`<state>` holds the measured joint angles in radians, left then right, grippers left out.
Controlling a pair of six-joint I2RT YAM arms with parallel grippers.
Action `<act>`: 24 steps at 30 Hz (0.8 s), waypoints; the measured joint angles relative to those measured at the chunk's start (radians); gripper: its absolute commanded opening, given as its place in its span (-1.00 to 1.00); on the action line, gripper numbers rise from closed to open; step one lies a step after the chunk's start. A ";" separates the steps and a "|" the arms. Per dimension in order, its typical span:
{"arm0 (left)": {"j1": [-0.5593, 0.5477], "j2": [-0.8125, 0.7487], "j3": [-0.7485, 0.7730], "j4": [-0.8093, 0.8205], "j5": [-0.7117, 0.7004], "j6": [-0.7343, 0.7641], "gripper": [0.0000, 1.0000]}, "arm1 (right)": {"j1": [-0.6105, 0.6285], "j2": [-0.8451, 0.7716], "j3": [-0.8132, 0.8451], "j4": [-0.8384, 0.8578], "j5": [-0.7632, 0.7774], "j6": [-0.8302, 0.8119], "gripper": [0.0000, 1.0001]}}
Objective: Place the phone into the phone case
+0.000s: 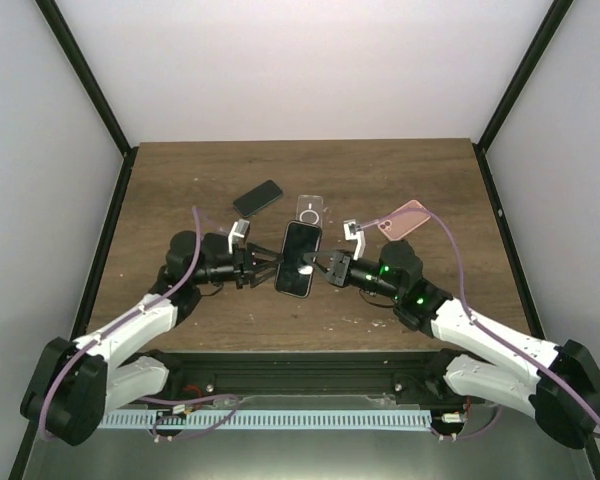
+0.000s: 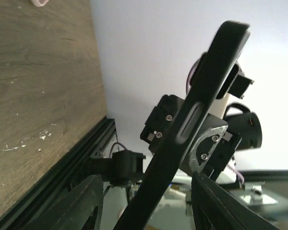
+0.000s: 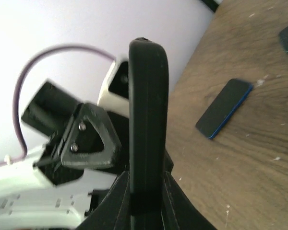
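Note:
A black phone (image 1: 298,258), with what looks like a black case rim around it, hangs above the table's middle between both arms. My right gripper (image 1: 322,268) is shut on its right edge; in the right wrist view the phone (image 3: 147,110) stands edge-on, clamped between the fingers of my right gripper (image 3: 146,191). My left gripper (image 1: 264,266) is open at the phone's left edge. In the left wrist view the phone (image 2: 192,120) slants between the spread fingers of my left gripper (image 2: 151,206), touching neither.
A clear case with a white ring (image 1: 309,211) lies just behind the held phone. A dark blue-edged phone (image 1: 258,197) (image 3: 224,108) lies at the back left. A pink case (image 1: 404,219) lies at the back right.

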<state>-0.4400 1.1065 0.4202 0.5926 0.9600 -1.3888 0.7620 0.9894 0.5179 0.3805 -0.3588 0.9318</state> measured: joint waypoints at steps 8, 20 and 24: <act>0.001 -0.103 0.142 -0.238 0.090 0.294 -0.49 | 0.000 -0.006 0.078 -0.074 -0.196 -0.086 -0.93; 0.004 -0.052 0.152 -0.252 0.130 0.383 -1.00 | -0.011 0.007 0.068 -0.078 -0.252 -0.055 0.05; 0.002 -0.033 0.152 -0.230 0.089 0.370 -1.00 | -0.010 -0.020 0.016 -0.055 -0.256 -0.048 0.09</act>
<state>-0.4385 1.0733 0.5720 0.3622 1.0489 -1.0183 0.7525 0.9695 0.5335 0.3252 -0.6147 0.8837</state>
